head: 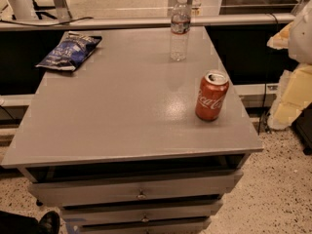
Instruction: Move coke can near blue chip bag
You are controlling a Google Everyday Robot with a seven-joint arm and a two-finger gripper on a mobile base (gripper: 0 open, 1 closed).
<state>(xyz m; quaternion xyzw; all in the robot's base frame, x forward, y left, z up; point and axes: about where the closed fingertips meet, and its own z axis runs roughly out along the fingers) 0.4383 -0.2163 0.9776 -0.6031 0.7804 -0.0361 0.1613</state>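
Note:
The coke can (211, 96) stands upright near the right edge of the grey table top (122, 106), red with white script and a silver top. The blue chip bag (69, 51) lies flat at the far left corner of the table, well apart from the can. My gripper (287, 82) appears as a pale white-yellow shape at the right edge of the view, off the table, to the right of the can and not touching it. It holds nothing that I can see.
A clear plastic water bottle (180, 29) stands upright at the far middle of the table, behind the can. Drawers (141, 191) sit under the table top. A rail (122, 22) runs behind the table. Speckled floor lies to the right.

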